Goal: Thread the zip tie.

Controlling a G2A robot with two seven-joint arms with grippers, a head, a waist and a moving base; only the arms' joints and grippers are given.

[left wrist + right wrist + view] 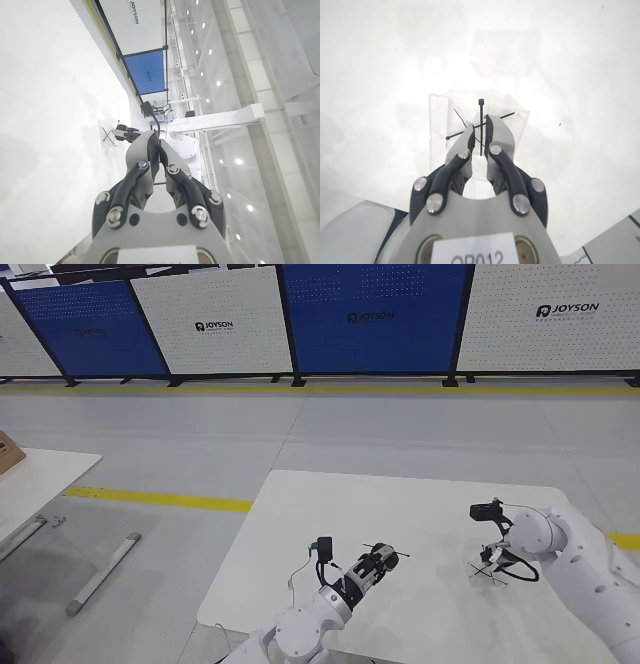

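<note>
Black on white: grips one tie (403, 555) crosswise in the left hand (158, 140), closed tight on it over the surface (300, 524) with both ends poking free, probably to leave an end open for threading. Hovers the right hand (479, 121) low over a clear tray (437, 112) of crossed spare ties (456, 135), gathered there within easy reach, fingers (470, 137) a little apart astride one, seemingly lined up to pinch it.
</note>
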